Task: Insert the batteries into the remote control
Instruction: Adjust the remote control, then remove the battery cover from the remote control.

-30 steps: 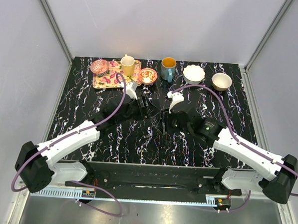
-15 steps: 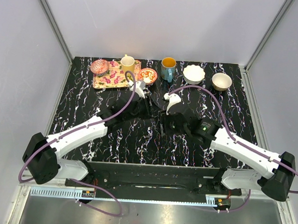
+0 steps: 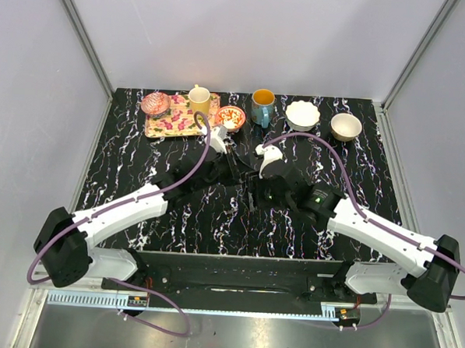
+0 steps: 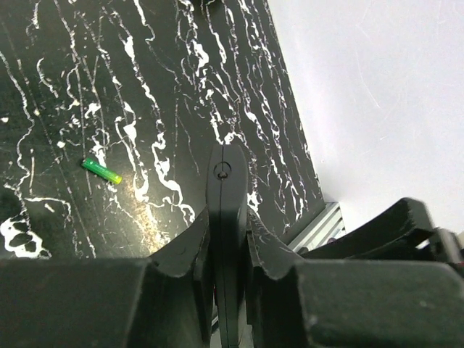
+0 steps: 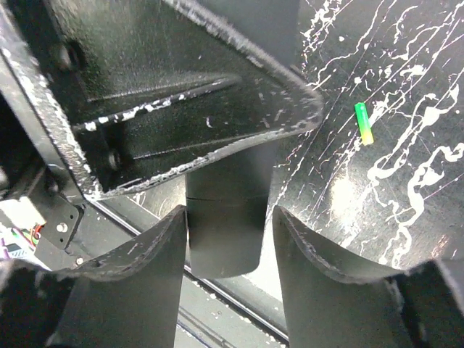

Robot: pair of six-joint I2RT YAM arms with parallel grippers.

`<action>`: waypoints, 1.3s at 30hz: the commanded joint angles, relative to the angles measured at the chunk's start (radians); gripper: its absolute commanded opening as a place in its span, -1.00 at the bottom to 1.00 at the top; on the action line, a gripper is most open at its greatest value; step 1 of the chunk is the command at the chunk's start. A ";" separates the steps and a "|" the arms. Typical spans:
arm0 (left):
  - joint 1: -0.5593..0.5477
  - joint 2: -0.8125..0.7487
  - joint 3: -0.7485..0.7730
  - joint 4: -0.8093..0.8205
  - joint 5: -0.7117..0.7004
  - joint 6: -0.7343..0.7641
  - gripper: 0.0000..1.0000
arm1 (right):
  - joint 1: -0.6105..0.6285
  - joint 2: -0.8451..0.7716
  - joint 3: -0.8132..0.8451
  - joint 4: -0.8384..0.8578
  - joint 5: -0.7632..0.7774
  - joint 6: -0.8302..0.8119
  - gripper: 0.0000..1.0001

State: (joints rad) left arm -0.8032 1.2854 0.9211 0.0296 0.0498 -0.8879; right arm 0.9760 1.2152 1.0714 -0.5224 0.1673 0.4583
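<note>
Writing: the wrap of the battery (image 4: 101, 171) is too small to read.
Remote control: the remote control (image 4: 225, 174) is a slim black plastic bar held off the table at mid-table between the two arms. The left wrist view shows it edge-on, with a seam along its length and a small round recess near the rounded tip.
Left pincer: the left gripper (image 4: 226, 214) is clamped on the remote control, its curved black fingers (image 4: 185, 250) pressed to both flat sides.
Right pincer: the right gripper (image 5: 228, 217) has its fingers on either side of the bar's blunt end. I cannot tell whether they press on it or only bracket it.
Battery: a thin green cylinder, paler and yellowish at one end, lying flat on the table, well apart from the remote control and from both grippers.
Table: the table (image 3: 123, 168) is glossy black marble-pattern with white veins; glare falls beside the battery.
Edges: in the left wrist view the remote's tip points over the marble, away from the table's edge, where a ribbed aluminium rail (image 4: 324, 226) meets a plain pale wall (image 4: 377, 94).
Far edge: a row of dishes holds a floral tray (image 3: 166, 125) with a pink bowl (image 3: 155, 103) and a cream mug (image 3: 199, 102), then a red patterned bowl (image 3: 230, 118), a teal mug (image 3: 261, 107), a white scalloped bowl (image 3: 303, 114) and a beige bowl (image 3: 346, 126).
Room: the left arm's wrist is near the red patterned bowl. Bare marble shows to the left and right of the arms.
Cables: purple cables (image 3: 312, 136) loop over both arms.
</note>
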 commanded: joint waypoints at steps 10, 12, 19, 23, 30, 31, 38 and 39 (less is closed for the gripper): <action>0.145 -0.279 -0.270 0.308 -0.139 0.024 -1.00 | 0.004 -0.221 -0.031 0.034 -0.023 0.055 0.71; 0.154 -0.310 -0.312 0.430 -0.142 0.044 -1.00 | 0.004 -0.249 -0.104 0.106 0.023 0.121 0.72; 0.160 -0.344 -0.454 0.736 -0.090 0.058 -1.00 | -0.023 -0.275 -0.277 0.430 -0.066 0.345 0.80; 0.160 -0.336 -0.513 0.878 -0.100 0.027 -1.00 | -0.118 -0.247 -0.353 0.613 -0.224 0.495 0.82; 0.159 -0.330 -0.519 0.876 -0.099 0.007 -1.00 | -0.212 -0.137 -0.401 0.892 -0.400 0.599 0.75; 0.160 -0.327 -0.519 0.877 -0.097 0.004 -1.00 | -0.212 -0.114 -0.386 0.894 -0.443 0.596 0.75; 0.160 -0.317 -0.518 0.877 -0.090 0.006 -1.00 | -0.212 -0.008 -0.337 0.967 -0.505 0.603 0.69; 0.160 -0.319 -0.519 0.879 -0.091 0.009 -1.00 | -0.214 0.001 -0.334 0.976 -0.509 0.605 0.68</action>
State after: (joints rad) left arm -0.6479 0.9653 0.3981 0.8249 -0.0517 -0.8761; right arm 0.7654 1.1992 0.6712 0.3458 -0.2783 1.0473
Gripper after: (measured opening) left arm 0.199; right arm 0.850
